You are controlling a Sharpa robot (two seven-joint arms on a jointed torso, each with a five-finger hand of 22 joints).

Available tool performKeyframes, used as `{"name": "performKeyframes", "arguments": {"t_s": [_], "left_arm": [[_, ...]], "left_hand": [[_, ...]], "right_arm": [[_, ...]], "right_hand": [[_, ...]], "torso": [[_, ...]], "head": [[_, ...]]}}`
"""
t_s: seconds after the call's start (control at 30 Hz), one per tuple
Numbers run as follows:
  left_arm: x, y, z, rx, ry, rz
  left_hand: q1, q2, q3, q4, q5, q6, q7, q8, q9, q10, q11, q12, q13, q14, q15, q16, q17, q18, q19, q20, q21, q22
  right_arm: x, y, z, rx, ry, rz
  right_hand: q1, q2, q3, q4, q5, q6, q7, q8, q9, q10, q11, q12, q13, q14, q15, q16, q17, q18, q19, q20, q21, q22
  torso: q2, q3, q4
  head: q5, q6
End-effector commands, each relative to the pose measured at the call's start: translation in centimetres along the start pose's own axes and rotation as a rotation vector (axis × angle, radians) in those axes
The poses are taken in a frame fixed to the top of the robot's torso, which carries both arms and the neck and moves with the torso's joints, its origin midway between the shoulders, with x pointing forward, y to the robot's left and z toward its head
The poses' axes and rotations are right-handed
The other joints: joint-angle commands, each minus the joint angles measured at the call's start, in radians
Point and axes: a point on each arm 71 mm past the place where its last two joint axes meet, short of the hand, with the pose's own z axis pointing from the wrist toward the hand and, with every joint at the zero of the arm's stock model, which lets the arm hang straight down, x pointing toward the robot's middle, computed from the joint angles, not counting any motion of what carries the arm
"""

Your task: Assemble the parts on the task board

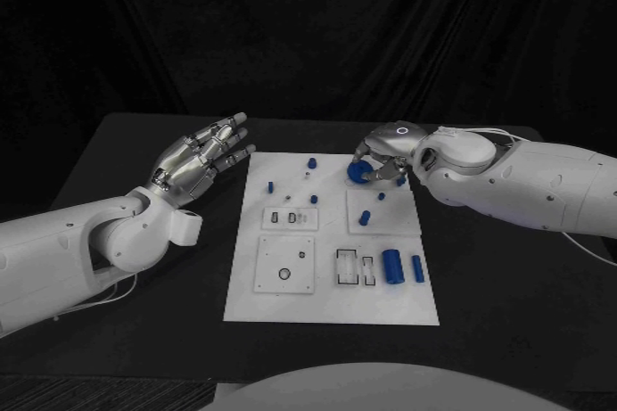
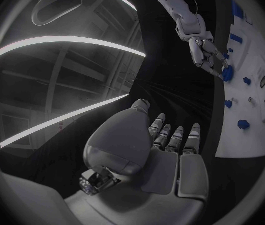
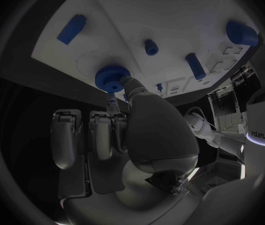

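My right hand (image 1: pixel 386 161) pinches a blue round part (image 1: pixel 360 171) over the task board's (image 1: pixel 332 304) far edge; my left hand (image 1: pixel 200 161) hovers spread and empty. Most parts lie loose, unassembled.

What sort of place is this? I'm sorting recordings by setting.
Most likely a robotics lab test bench. A white task board with cut-out slots and small blue parts lies on a black table against dark drapes, and the right robot hand holds a round blue part.
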Motion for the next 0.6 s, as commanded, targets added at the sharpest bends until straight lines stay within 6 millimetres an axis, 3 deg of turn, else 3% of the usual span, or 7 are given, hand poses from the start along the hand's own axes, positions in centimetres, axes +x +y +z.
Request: {"name": "performKeyframes", "arguments": {"t_s": [0.03,0.23,0.6], "left_arm": [[0.2,0.0,0.1,0.013,0.016,-0.012],[0.3,0.1,0.1,0.007,0.021,-0.016],[0.5,0.2,0.3,0.001,0.029,-0.02]], "left_hand": [[0.012,-0.001,0.006,-0.001,0.004,0.005,0.002,0.006,0.001,-0.001,0.01,0.006,0.001,0.003,0.006,0.006,0.001,0.016,0.001,0.005,0.003,0.0],[0.012,-0.001,0.006,-0.001,0.004,0.005,0.002,0.006,0.001,-0.001,0.01,0.006,0.001,0.003,0.006,0.006,0.001,0.016,0.001,0.005,0.003,0.0],[0.013,-0.002,0.006,-0.001,0.005,0.005,0.003,0.006,0.001,-0.001,0.01,0.006,0.001,0.003,0.006,0.006,0.001,0.016,0.001,0.005,0.003,0.0]], "right_arm": [[-0.8,1.2,0.5,-0.035,-0.033,-0.006],[-1.3,3.1,1.6,-0.085,-0.03,-0.005],[-1.7,5.6,3.4,-0.146,-0.027,-0.001]], "right_hand": [[-0.011,0.002,0.0,0.0,-0.008,0.016,-0.01,0.131,0.368,0.106,0.004,0.002,0.263,0.105,-0.001,0.003,0.263,-0.018,0.091,-0.001,0.005,0.254],[-0.012,0.003,0.001,-0.001,-0.014,0.011,-0.009,0.132,0.372,0.106,0.004,0.002,0.263,0.105,0.0,0.003,0.263,-0.018,0.092,0.0,0.005,0.254],[-0.012,0.004,0.004,-0.003,-0.022,0.004,-0.007,0.131,0.375,0.106,0.006,0.002,0.263,0.105,0.001,0.003,0.263,-0.018,0.091,0.001,0.005,0.254]], "torso": [[-0.001,-0.0011,0.0003],[-0.002,-0.0019,0.0039],[0.0,-0.0003,0.0035]], "head": [[0.001,-0.001],[-0.002,-0.002],[-0.005,-0.001]]}}
